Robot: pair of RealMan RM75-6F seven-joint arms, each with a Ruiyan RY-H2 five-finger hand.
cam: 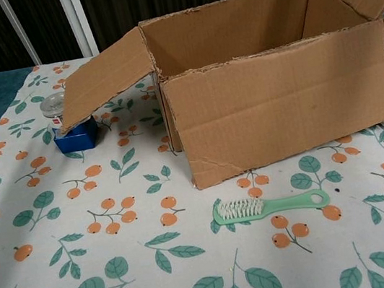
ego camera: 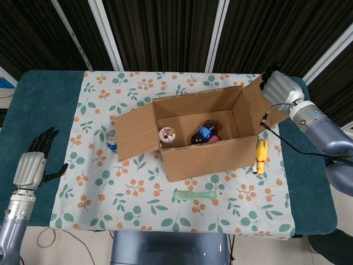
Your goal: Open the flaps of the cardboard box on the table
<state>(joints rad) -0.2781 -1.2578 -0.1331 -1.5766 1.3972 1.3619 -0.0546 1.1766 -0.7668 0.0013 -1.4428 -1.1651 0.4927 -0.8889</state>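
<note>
While the cardboard box sits mid-table with its long axis left to right, my right hand grips its right-end flap, tilted outward. My left hand hangs empty, fingers spread, well apart; the left flap already lies open.

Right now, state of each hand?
Left hand: open, holding nothing, over the table's left end.
Right hand: on the box's right flap; grip cannot be told.

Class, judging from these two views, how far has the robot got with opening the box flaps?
Done: the left flap lies folded out. In hand: the right hand pushes the right flap outward; it stands tilted. Left: laying it down. The left hand rests idle.
</note>
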